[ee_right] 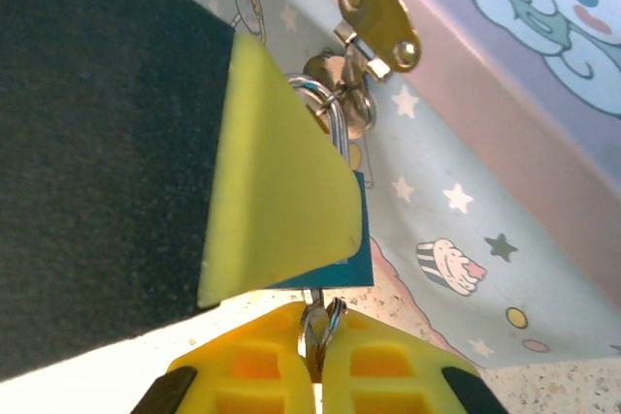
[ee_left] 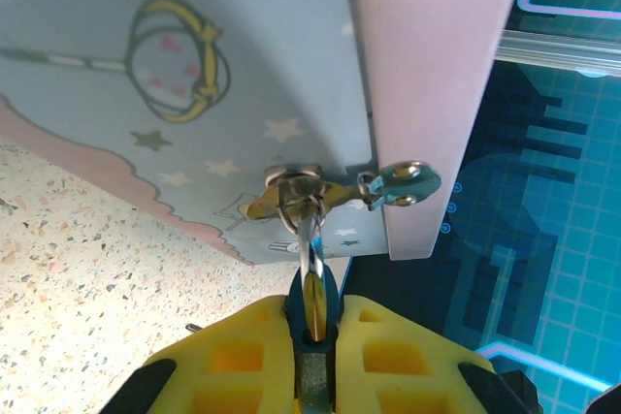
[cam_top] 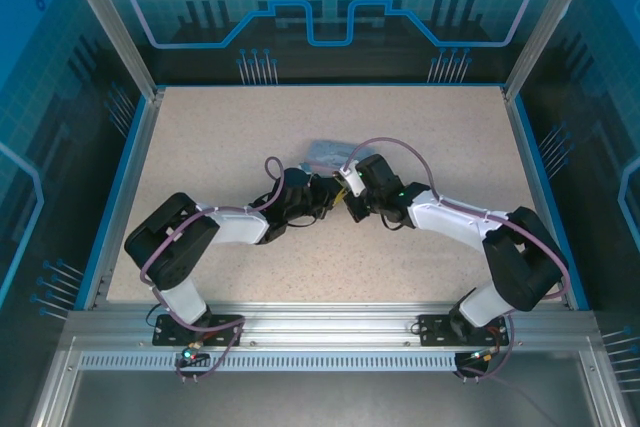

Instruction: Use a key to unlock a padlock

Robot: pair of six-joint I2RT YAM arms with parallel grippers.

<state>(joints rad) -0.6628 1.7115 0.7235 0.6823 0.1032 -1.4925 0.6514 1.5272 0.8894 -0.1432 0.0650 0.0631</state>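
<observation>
The padlock is tiny, dark blue with a brassy edge. It hangs by its silver shackle from the clasp of a pale blue cartoon tin. My left gripper is shut on the padlock body. In the right wrist view a left finger covers most of the padlock. My right gripper is shut on the key and its ring, right under the padlock's bottom edge. Whether the key tip is inside is hidden. Both grippers meet at mid-table.
The tin lies just behind the grippers on the speckled table. Its metal hinge latch sits above the shackle. Blue rails and glass walls border the table at the back and on the left and right.
</observation>
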